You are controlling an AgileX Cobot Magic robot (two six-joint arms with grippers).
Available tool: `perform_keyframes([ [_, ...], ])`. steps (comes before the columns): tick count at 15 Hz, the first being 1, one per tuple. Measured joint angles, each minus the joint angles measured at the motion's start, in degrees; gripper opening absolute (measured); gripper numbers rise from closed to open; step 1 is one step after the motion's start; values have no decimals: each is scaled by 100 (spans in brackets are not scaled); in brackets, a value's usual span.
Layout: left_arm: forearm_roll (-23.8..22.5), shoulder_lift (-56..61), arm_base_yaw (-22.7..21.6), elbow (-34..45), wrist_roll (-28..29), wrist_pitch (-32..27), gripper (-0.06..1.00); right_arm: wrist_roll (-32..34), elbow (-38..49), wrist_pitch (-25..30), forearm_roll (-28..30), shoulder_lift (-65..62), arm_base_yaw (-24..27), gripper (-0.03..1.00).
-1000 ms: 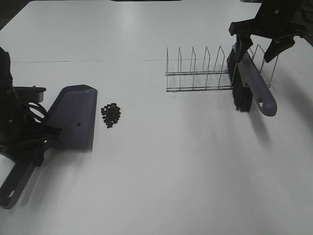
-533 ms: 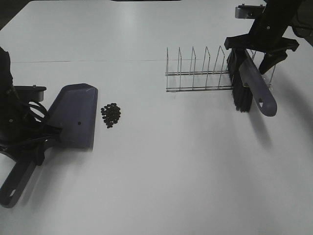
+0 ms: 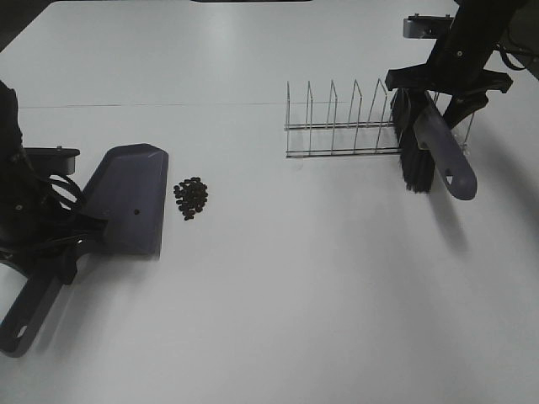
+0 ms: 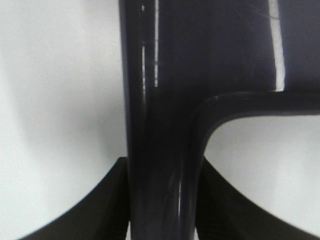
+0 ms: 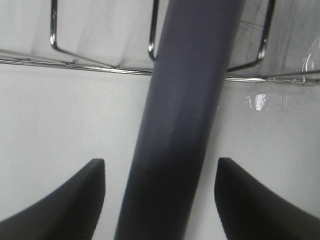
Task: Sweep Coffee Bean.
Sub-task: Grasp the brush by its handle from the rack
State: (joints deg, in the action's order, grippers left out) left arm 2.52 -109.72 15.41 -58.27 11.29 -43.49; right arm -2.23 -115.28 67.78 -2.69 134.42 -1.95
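Item 1: white table [image 3: 320, 295], matte, carrying everything listed below

Item 2: wire rack [image 3: 341, 129], chrome, a row of upright loops on two long rails, standing on the right half of the table towards the far side; two loops and a rail also show in the right wrist view [image 5: 100, 66]

Item 3: purple dustpan [image 3: 126, 198], blade flat on the table at the left, lip facing right, handle [image 4: 160, 100] running back towards the near left corner with a hang hole at its end

Item 4: brush [image 3: 446, 160], purple handle and black bristles [image 3: 415, 164], leaning at the right end of the rack, handle [image 5: 185, 100] slanting towards the near edge

Item 5: left gripper [image 3: 67, 244], claw narrow, both fingers pressed against the dustpan handle [image 4: 162, 200]

Item 6: right gripper [image 3: 431, 105], claw wide, one finger on each side of the brush handle with a bare gap on both sides [image 5: 167, 195]

Item 7: coffee beans [image 3: 192, 197], a small tight heap of dark ovals on the table just beside the dustpan lip, on its right, a thin strip of table between; well apart from rack and brush
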Motion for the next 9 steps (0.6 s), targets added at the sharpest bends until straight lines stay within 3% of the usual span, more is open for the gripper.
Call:
perform_keyframes([
  [9, 0, 0, 0, 0, 0, 143, 31, 0, 0, -92, 0, 0, 0, 57],
])
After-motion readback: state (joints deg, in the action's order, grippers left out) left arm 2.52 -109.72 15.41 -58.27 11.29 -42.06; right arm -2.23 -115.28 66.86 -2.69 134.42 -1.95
